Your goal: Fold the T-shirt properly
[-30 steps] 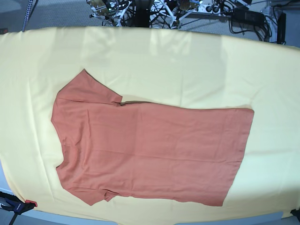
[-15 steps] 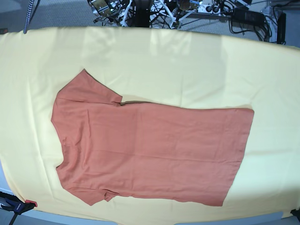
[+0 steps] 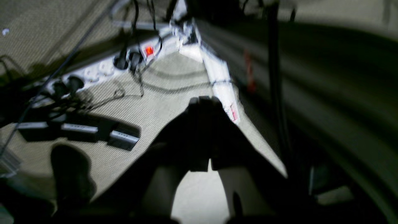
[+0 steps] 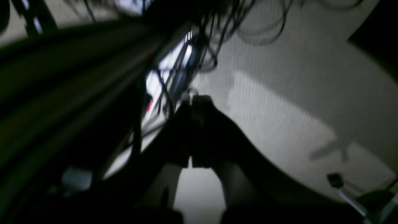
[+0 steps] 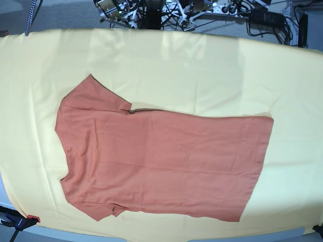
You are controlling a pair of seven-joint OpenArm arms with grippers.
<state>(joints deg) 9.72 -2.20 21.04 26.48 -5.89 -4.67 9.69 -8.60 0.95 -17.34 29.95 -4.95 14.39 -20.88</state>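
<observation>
The rust-orange T-shirt (image 5: pixel 161 161) lies spread flat on the pale-yellow cloth (image 5: pixel 202 70), with its shoulders to the left and its hem to the right. One sleeve points to the far side (image 5: pixel 96 93) and the other to the near side (image 5: pixel 96 207). Both grippers are off the table behind its far edge, well away from the shirt. My left gripper (image 3: pixel 203 101) is dark and blurred, its fingers together over the carpet floor. My right gripper (image 4: pixel 199 99) is also dark, with its fingers together and nothing between them.
A white power strip (image 3: pixel 102 67) with plugs and cables lies on the carpet, with black power bricks (image 3: pixel 77 132) beside it. Arm bases and cables (image 5: pixel 151 7) stand behind the far edge. A clamp (image 5: pixel 20 221) grips the near left corner.
The arm parts behind the far edge have shifted slightly. The T-shirt has not moved.
</observation>
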